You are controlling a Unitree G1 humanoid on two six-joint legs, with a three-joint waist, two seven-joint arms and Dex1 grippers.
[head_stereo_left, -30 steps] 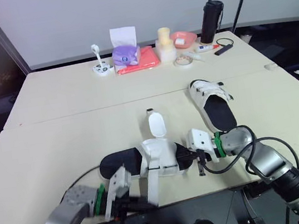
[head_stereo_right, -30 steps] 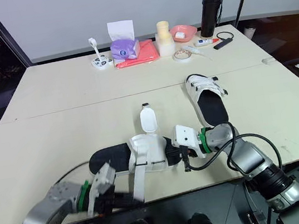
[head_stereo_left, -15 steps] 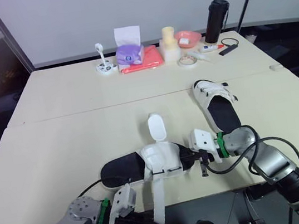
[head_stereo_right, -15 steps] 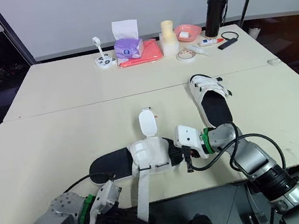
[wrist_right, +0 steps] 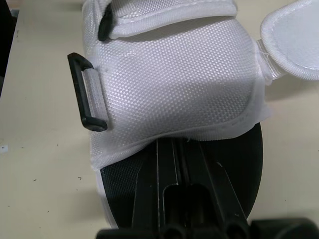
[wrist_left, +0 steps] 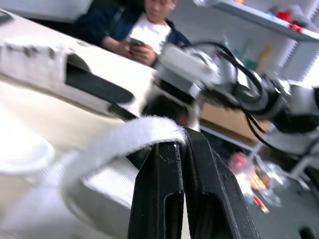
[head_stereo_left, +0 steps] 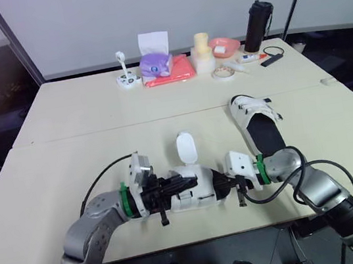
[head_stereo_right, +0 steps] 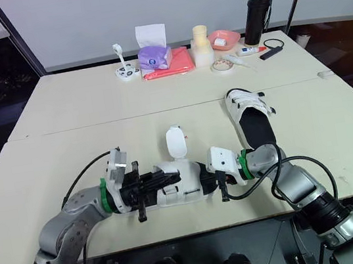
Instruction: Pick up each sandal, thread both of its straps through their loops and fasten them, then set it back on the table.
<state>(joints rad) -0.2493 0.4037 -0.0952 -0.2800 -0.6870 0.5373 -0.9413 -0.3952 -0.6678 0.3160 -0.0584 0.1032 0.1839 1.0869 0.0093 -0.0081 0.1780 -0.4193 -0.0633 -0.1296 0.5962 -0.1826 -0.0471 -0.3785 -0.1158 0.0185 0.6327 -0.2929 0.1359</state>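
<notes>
White strap [wrist_left: 124,137] pinched in the left pincer [head_stereo_left: 183,184], right pincer [wrist_right: 174,147] clamping the near sandal [head_stereo_right: 187,183], its loop [wrist_right: 79,94] empty; the far sandal [head_stereo_left: 255,123] at one o'clock looks fastened.

The left arm [head_stereo_left: 91,228] and right arm [head_stereo_left: 318,189] are silver-grey shells, each with a green ring [head_stereo_left: 126,201] at the wrist — past it a white boxy housing [head_stereo_left: 238,162]. The left gripper [wrist_left: 182,149] and right gripper [wrist_right: 172,152] have two black fingers apiece, and a black cable [head_stereo_left: 297,152] loops along each forearm.
</notes>
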